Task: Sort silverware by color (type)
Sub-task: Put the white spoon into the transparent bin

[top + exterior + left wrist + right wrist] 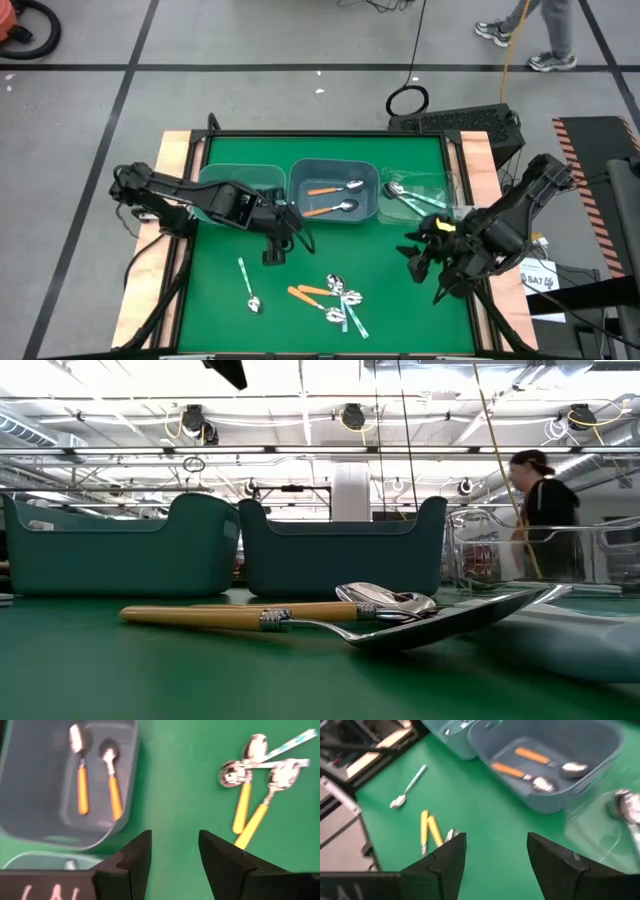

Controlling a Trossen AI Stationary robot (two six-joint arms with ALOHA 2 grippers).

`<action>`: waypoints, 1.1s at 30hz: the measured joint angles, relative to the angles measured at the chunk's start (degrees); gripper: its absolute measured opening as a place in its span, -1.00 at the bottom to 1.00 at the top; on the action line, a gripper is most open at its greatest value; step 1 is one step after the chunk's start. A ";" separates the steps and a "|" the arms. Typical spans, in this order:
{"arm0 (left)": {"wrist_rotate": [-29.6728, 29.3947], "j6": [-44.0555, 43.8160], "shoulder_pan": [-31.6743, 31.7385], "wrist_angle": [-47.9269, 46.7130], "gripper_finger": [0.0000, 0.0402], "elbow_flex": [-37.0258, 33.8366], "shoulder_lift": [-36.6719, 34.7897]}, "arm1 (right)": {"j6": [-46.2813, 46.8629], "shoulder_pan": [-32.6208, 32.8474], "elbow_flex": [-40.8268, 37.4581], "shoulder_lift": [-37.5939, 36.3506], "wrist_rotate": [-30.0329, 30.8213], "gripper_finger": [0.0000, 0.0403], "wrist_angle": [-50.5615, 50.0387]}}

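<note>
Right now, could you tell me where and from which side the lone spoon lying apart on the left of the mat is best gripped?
Grip the lone spoon at the middle of its thin pale handle, coming straight down from above with the claw fingers across it. It lies flat on the green mat with bare mat all around, so nothing crowds either side. The rounded, shiny bowl would probably slip. The left claw hangs nearest, open.

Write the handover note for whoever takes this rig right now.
Left gripper: open, empty, over the mat in front of the middle bin.
Right gripper: open, empty, at the mat's right side.
Done: two orange spoons lie in the middle bin; light-handled spoons lie in the clear right bin.
Left: a pile of spoons on the mat, two of them orange, and a single green-handled spoon to its left. The left bin shows spoons too.
</note>
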 joint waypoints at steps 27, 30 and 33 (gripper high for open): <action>6.72 1.88 -1.95 15.09 -0.15 -9.91 3.07 | 9.54 0.07 0.00 18.08 -22.21 0.02 18.41; 7.49 2.63 -2.31 14.16 -0.15 -9.87 3.90 | 9.93 0.00 0.00 19.46 -21.86 0.02 21.24; 8.78 2.33 -2.61 15.04 -0.15 -9.81 5.27 | 9.91 -0.02 0.02 21.21 -22.32 0.02 23.18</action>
